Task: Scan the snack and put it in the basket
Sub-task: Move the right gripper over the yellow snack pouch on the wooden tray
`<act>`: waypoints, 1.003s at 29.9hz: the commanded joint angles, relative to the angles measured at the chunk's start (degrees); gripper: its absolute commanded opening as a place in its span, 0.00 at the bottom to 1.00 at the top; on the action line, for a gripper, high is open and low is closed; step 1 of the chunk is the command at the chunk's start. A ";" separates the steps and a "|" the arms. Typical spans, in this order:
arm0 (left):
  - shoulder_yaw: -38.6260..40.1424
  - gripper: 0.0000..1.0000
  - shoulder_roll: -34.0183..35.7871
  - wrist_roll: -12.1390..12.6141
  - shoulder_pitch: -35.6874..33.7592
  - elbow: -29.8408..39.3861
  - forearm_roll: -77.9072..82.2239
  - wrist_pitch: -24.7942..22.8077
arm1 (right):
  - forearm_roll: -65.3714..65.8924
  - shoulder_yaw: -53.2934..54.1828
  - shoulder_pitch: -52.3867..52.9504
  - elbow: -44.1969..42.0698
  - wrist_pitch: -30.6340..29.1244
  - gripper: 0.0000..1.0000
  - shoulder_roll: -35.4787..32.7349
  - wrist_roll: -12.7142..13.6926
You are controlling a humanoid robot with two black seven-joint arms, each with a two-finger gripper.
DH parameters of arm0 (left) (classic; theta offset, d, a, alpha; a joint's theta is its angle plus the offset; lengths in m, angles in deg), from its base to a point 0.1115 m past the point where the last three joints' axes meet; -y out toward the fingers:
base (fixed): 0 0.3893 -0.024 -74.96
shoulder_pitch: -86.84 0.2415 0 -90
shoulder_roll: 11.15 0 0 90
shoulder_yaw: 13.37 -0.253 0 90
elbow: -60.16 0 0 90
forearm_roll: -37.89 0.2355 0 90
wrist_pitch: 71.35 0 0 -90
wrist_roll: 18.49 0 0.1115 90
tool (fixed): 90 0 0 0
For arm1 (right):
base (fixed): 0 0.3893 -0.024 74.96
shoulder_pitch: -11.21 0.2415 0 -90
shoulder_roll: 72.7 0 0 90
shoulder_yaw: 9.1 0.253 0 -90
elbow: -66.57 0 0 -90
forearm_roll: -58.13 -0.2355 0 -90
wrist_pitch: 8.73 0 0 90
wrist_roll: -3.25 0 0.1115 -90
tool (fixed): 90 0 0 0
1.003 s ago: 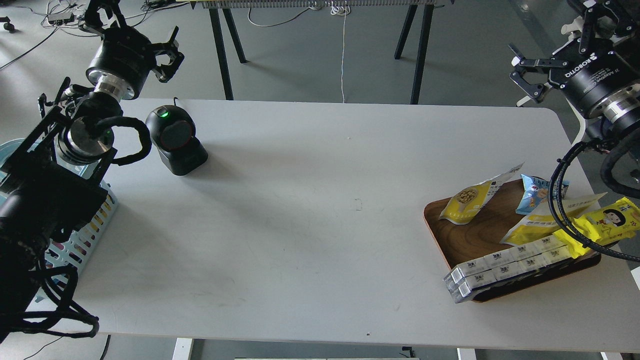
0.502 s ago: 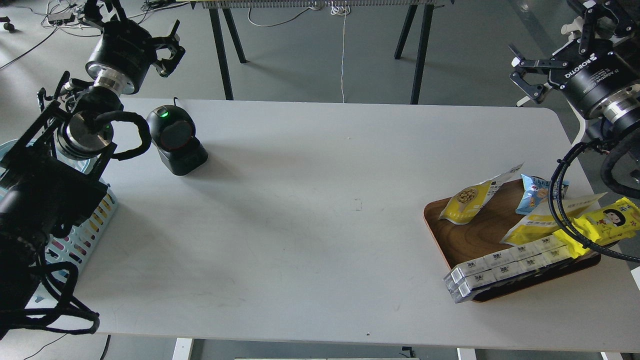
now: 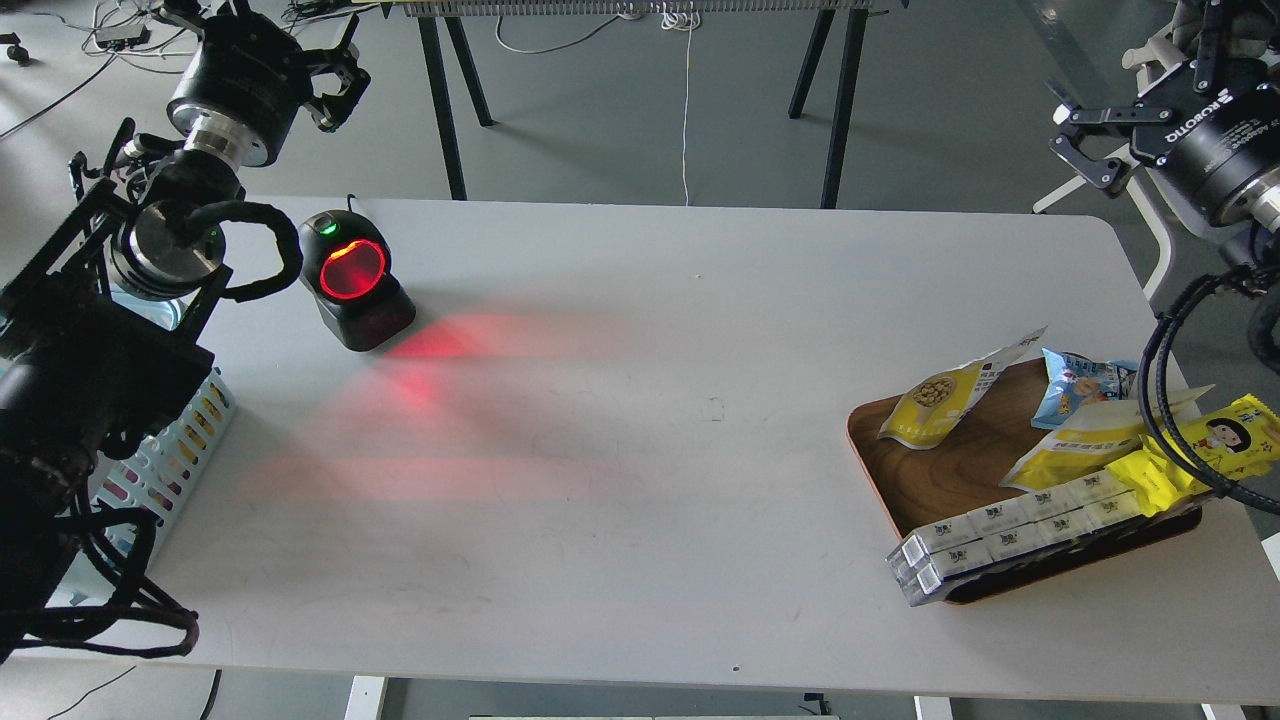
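The snack (image 3: pixel 945 395), a yellow-and-white pouch picturing beige nuggets, lies on the left part of a brown wooden tray (image 3: pixel 955 480) at the table's right. The light blue slotted basket (image 3: pixel 165 455) stands at the table's left edge, mostly hidden behind my left arm. My left gripper (image 3: pixel 340 88) is open and empty, raised beyond the table's far left corner. My right gripper (image 3: pixel 1078 145) is open and empty, raised beyond the far right corner, well above and behind the tray.
A black barcode scanner (image 3: pixel 352 280) stands at the table's far left, its window glowing red and casting red light on the table. The tray also holds a small blue packet (image 3: pixel 1075 385), a bright yellow wrapper (image 3: pixel 1205 445), another yellow pouch (image 3: pixel 1085 440) and long white boxes (image 3: pixel 1010 530).
The scanner window has lit up red and throws red light across the table. My right gripper has moved up and to the right; my left gripper has risen slightly.
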 commanded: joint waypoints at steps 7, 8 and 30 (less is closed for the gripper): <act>0.09 1.00 0.29 0.08 -0.71 0.18 0.00 -0.17 | 0.28 -12.06 8.58 3.10 0.12 0.99 -10.17 -0.01; 0.09 1.00 0.38 0.08 -0.71 0.35 0.00 -0.17 | 0.28 -13.99 10.43 3.10 0.12 0.99 -10.52 -0.01; 0.01 1.00 1.43 -0.01 -0.53 0.88 0.00 0.01 | 3.35 -66.46 58.41 2.83 0.20 0.99 0.54 0.43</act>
